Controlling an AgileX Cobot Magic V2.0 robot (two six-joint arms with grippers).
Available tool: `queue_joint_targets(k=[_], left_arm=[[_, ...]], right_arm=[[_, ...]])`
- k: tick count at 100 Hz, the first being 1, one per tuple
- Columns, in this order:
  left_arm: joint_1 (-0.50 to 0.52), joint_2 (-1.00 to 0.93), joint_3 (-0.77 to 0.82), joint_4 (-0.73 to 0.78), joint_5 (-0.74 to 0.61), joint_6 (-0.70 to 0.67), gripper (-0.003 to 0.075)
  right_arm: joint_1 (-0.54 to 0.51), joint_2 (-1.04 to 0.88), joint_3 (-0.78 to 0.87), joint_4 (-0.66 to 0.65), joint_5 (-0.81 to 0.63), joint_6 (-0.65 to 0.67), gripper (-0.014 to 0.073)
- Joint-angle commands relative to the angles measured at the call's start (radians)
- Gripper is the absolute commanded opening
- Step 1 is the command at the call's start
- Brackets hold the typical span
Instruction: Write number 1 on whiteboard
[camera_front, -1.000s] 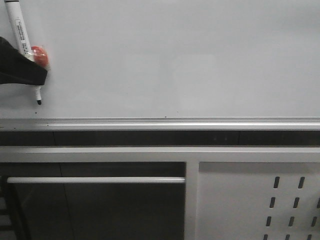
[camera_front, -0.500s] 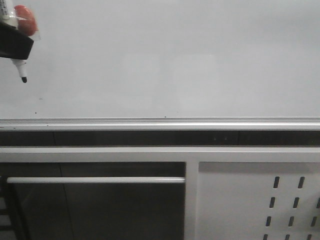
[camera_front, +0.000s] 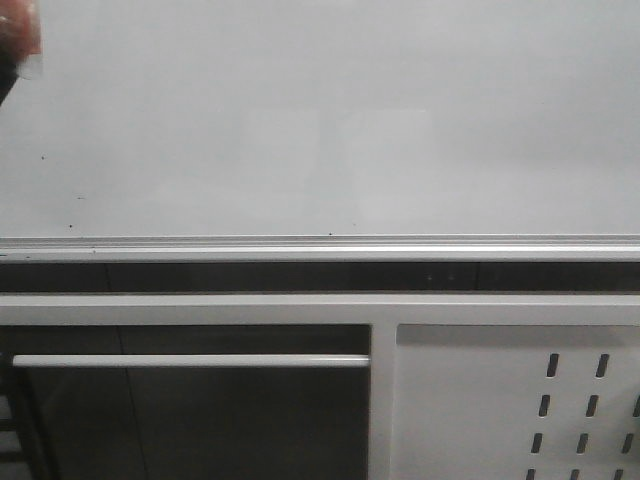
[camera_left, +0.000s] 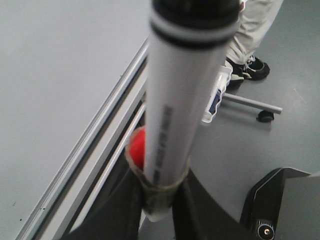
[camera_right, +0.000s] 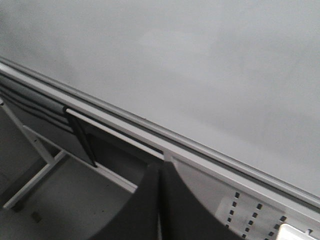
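Observation:
The whiteboard (camera_front: 340, 120) fills the upper front view, pale and glossy, with its silver rail (camera_front: 320, 245) along the lower edge. No number 1 shows on it. My left gripper (camera_front: 10, 50) only peeks in at the top left corner, beside a red blob (camera_front: 20, 25). In the left wrist view that gripper (camera_left: 160, 200) is shut on a white marker (camera_left: 182, 100) wrapped in tape, with the red piece (camera_left: 137, 147) beside it and the whiteboard (camera_left: 55, 75) off to one side. The marker tip is hidden. My right gripper (camera_right: 159, 172) is shut and empty, in front of the whiteboard (camera_right: 200, 65).
Under the rail are a grey slotted metal panel (camera_front: 520, 400) and a horizontal white bar (camera_front: 190, 360). A few small dark specks dot the board's lower left. A person's shoes (camera_left: 247, 67) and a chair caster (camera_left: 264, 116) stand on the floor.
My left gripper has carried the marker up and to the left, nearly out of the front view. The marker tip no longer shows there. No stroke has appeared on the board.

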Motion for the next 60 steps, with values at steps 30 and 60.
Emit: queue_joint_targets(k=[30, 60], left_arm=[[-0.223, 0.115, -0.127, 0.161, -0.006, -0.198, -0.0018], [-0.287, 0.212, -0.213, 0.172, -0.029, -0.198, -0.0018]], right_arm=[[0.003, 0.151, -0.031, 0.264, -0.025, -0.167, 0.0017], [0.004, 0.232, -0.031, 0.326, 0.000, -0.167, 0.0293]])
